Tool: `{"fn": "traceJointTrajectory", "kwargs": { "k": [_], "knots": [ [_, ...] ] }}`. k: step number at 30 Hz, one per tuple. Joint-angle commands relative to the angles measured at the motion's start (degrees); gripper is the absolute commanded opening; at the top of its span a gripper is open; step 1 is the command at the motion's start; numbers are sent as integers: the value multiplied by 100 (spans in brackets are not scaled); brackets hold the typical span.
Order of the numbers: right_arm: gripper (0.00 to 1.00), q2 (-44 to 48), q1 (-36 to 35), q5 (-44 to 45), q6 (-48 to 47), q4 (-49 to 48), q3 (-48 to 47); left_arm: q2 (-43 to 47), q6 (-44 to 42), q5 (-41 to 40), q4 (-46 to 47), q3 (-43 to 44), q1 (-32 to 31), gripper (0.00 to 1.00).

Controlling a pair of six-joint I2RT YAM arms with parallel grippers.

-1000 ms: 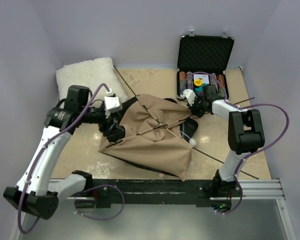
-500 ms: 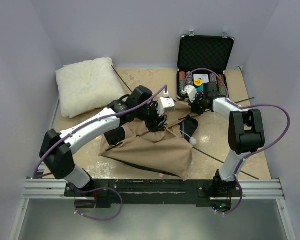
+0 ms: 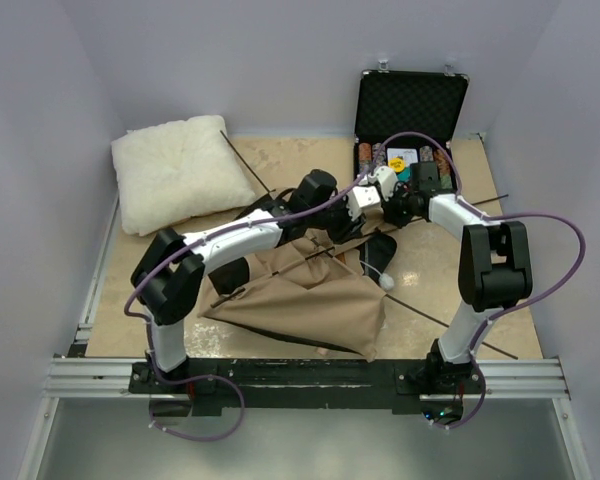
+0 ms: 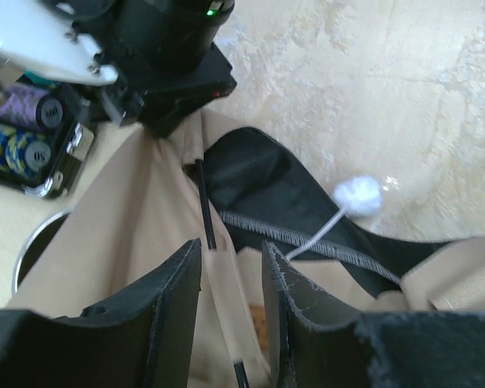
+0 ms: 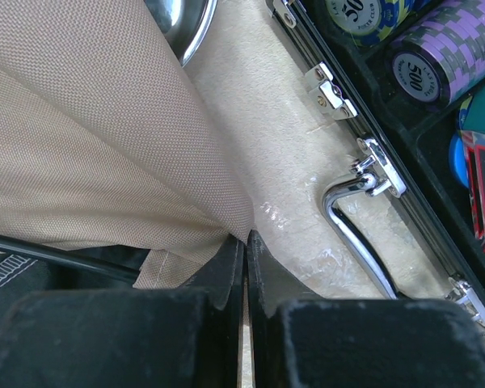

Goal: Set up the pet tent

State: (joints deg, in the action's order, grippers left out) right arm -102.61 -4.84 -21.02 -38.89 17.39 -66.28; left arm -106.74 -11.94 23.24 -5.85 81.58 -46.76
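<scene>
while right pincer [image 5: 244, 239] pinches the pet tent [image 5: 89, 145], left pincer [image 4: 233, 252] gapes above it

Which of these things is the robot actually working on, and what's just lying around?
In the job: pet tent, its dark poles.
Lying about: white pillow, black case of poker chips.

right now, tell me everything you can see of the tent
The tent lies collapsed on the table: crumpled tan woven fabric with black lining and trim, thin dark poles sticking out, a white pompom on a cord. The right gripper pinches an edge; the left gripper, open, is above the tent.
</scene>
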Motion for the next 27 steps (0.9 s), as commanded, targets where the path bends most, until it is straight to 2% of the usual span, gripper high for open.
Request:
{"fn": "traceJointTrajectory", "kwargs": {
  "k": [1,8,16,21,23,27],
  "knots": [
    [0,136,88,-210,251,151,-262,-522,-536,-451,823,331,-289,39],
    [0,92,264,-315,295,265,-429,-1235,-950,-962,655,754,-421,38],
    [0,171,308,-386,172,415,-421,-1569,-1055,-1515,707,973,-439,29],
    [0,232,300,-412,163,380,-307,-1824,-1240,-1718,594,1254,-474,29],
    [0,267,308,-395,180,336,-263,-1920,-1345,-1762,287,1378,-483,29],
    [0,285,343,-368,207,318,-245,-1965,-1547,-1648,128,1308,-483,31]
  ]
}}
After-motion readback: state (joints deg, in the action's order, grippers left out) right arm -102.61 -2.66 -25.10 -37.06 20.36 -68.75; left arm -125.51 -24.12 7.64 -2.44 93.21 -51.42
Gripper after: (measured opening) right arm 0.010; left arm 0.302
